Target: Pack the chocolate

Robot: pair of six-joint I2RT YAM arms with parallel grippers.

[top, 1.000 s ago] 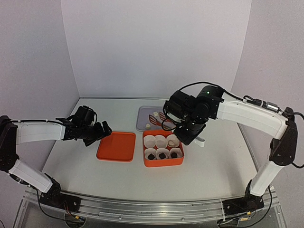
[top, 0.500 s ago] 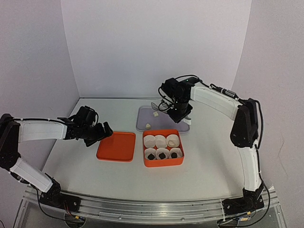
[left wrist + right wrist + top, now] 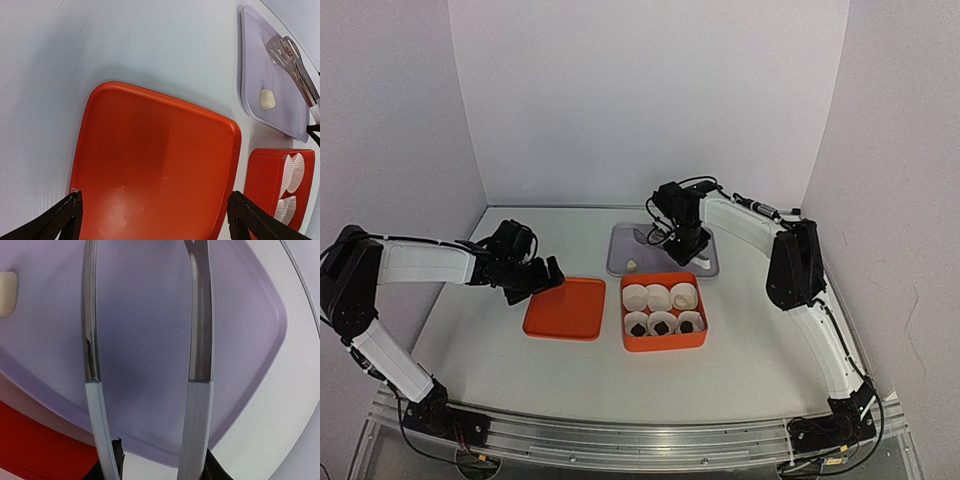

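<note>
Jaws of the left gripper [image 3: 156, 214] are spread wide, with nothing held between them. They are set over the left side of the orange lid [image 3: 150, 160], though whether the lid is touched cannot be told. The left arm is stretched low across the worktop [image 3: 750, 340] from the left side, with its forearm nearly level and its wrist turned toward the lid.

The right arm is reached far back. Its upper link rises steeply from the base and its forearm is carried leftward over the lavender tray [image 3: 620, 245], wrist angled down. The jaws of the right gripper [image 3: 684, 244] are closed on the white handles of a pair of metal tongs [image 3: 197, 340]. The two arms of the tongs stand apart above the tray, and a cream chocolate shows at their tips.

Another cream chocolate [image 3: 632, 265] lies on the near part of the tray, apart from the tong tips. Just in front of the tray sits the orange box [image 3: 663, 344], filled with six paper cups [image 3: 635, 296]. Three dark chocolates [image 3: 661, 326] are seated in the front row — one to each cup. In the back row, the right cup seems to hold a cream chocolate and the other two look empty.
</note>
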